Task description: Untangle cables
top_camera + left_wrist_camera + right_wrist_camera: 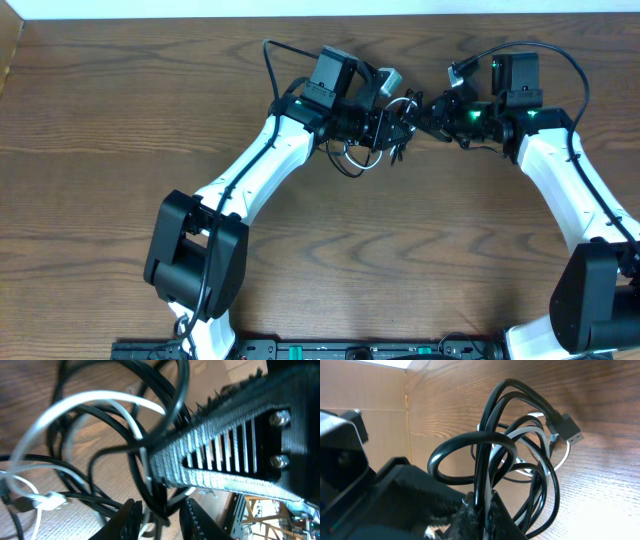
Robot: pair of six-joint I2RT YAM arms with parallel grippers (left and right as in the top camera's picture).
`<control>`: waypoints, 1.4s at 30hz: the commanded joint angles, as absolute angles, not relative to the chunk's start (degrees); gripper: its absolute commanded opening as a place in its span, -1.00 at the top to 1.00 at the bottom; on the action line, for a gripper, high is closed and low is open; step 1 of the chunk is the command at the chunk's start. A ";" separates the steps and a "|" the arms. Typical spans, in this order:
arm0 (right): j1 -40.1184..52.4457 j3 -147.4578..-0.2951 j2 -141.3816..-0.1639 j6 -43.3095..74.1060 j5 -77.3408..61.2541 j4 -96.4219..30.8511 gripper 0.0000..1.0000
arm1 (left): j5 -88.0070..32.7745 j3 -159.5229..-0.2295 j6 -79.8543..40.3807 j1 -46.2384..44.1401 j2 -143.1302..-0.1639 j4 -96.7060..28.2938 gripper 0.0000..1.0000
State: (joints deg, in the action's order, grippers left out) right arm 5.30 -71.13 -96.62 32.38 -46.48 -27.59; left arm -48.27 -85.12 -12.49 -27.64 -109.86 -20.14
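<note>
The wooden desk [120,120] takes up nearly everything I can see. Two white-and-black arms reach across it: the left arm [250,165] angles up from the near edge and the right arm [565,185] comes in from the other side. They meet near the far edge of the desk.

The left end effector [385,125] and the right end effector [425,110] sit close together there, with the cables [397,108] bunched between them.

On the left wrist camera, the left end effector [160,515] has its fingers a little apart with strands of black cable [180,390] running through the gap. I cannot tell whether they are actually pinching them. One ribbed finger [225,460] of the right end effector fills the frame just beside the tangle.

On the right wrist camera, the right end effector [480,510] is pressed together on the black cable [455,442], whose loops rise up off the desk.

A white cable [65,407] threads through the black loops, and its pale strand [540,435] is wound in among them. A dark plug [567,429] sticks out at the top of the bundle. A small white plug [47,502] hangs above the desk.
</note>
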 commanded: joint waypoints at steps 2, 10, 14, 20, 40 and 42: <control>5.13 -71.24 -96.16 30.74 -51.88 -27.64 0.98 | -47.40 -85.34 -13.19 -25.89 -110.28 -19.81 0.42; 4.80 -71.24 -96.16 30.13 -56.18 -26.48 0.98 | -47.57 -85.34 -14.28 -26.22 -110.28 -19.81 0.42; 4.80 -71.24 -96.16 30.15 -56.64 -25.96 0.98 | -47.53 -85.34 -14.92 -26.96 -110.28 -19.81 0.42; 4.80 -71.24 -96.16 30.87 -57.21 -24.56 0.98 | -45.23 -85.34 -14.87 -29.54 -110.72 -19.79 0.42; -0.25 -71.24 -96.16 31.07 -36.16 -29.58 0.98 | -42.46 -85.34 -15.14 -27.42 -112.73 -19.64 0.85; -0.99 -71.24 -96.16 30.33 -28.03 -32.88 0.98 | -39.97 -85.34 -15.16 -25.36 -112.71 -20.51 0.85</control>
